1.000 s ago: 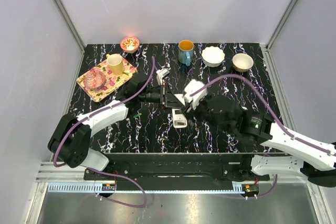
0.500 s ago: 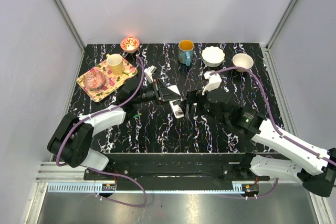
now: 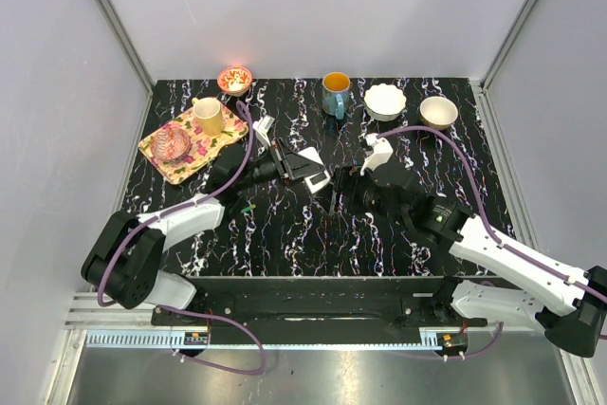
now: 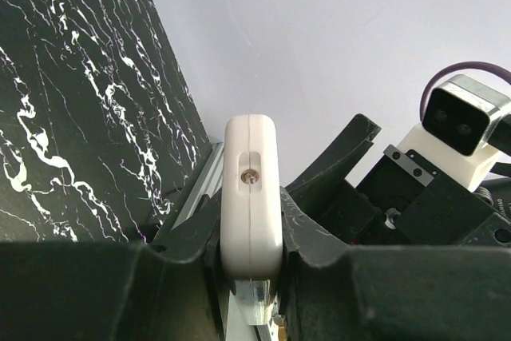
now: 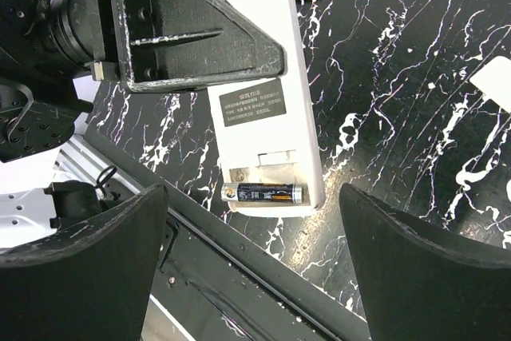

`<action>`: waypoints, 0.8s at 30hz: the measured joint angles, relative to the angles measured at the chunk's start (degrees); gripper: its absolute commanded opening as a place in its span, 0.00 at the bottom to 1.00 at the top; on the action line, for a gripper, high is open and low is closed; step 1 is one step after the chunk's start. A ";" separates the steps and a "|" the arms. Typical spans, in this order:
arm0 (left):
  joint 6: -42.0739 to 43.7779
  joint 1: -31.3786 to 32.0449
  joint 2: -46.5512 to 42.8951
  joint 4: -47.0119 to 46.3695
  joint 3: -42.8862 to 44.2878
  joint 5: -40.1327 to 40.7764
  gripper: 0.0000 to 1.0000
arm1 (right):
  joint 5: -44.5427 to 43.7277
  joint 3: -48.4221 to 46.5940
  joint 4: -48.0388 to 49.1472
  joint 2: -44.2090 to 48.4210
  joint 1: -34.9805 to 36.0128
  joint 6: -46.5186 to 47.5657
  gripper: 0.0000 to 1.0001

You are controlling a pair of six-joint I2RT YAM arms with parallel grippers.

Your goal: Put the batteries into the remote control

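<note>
My left gripper [image 4: 251,233] is shut on the white remote control [image 4: 251,189] and holds it by its sides above the black marbled table [image 3: 285,234]. In the right wrist view the remote control [image 5: 267,129] shows its plain back with a dark label and an open compartment. One dark battery [image 5: 263,192] lies across that compartment. My right gripper [image 5: 255,269] hovers over that end with its fingers [image 5: 88,269] wide open and empty. From above, the left gripper [image 3: 302,170] and the right gripper [image 3: 341,189] meet mid-table. Another small greenish battery [image 3: 248,206] lies on the table to the left.
A flowered tray [image 3: 163,152] with a yellow cup [image 3: 209,117] sits far left, beside a small red bowl [image 3: 234,79]. A blue mug [image 3: 335,94] and two white bowls [image 3: 385,101] stand along the back. A flat white piece [image 5: 495,81] lies on the table.
My right gripper's jaws have spread wider and that arm has drawn back to the right. My left gripper has carried the remote control a little toward the far left.
</note>
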State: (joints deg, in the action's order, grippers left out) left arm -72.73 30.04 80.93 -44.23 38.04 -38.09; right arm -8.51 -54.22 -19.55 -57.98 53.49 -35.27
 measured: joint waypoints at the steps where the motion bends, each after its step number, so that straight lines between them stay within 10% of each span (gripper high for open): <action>1: 0.00 0.00 -0.28 -0.07 0.00 0.02 0.00 | 0.24 0.07 0.17 0.00 0.00 -0.04 0.91; 24: -1.33 0.00 -1.07 -0.50 -0.20 -0.04 0.00 | 0.50 0.20 1.11 -1.84 0.00 1.79 0.77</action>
State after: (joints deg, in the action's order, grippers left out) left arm -74.06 30.04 79.85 -44.73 37.85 -38.13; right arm -8.01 -54.02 -18.44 -59.81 53.49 -33.47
